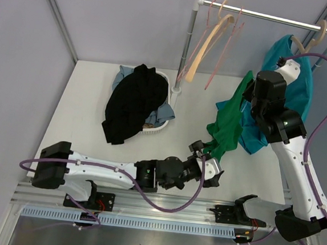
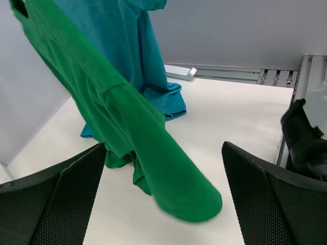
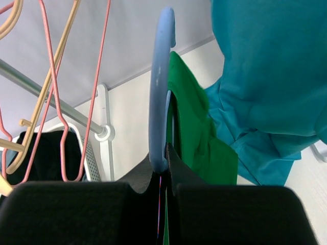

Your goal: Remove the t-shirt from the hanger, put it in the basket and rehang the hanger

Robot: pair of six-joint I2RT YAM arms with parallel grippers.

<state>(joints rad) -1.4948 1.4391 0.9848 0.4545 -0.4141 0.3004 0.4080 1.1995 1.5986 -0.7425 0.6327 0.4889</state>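
closing the wide-apart left gripper low on the green t-shirt seemed right, with the right gripper clamped on the blue hanger.

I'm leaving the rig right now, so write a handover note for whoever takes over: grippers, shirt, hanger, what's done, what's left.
Right gripper: shut on the blue hanger, hook off the rail.
Left gripper: open, with the lower end of the green t-shirt hanging between its fingers, not gripped.
Done: hanger off the rail; shirt still on it.
Left: probably close on the shirt and pull it off the hanger.
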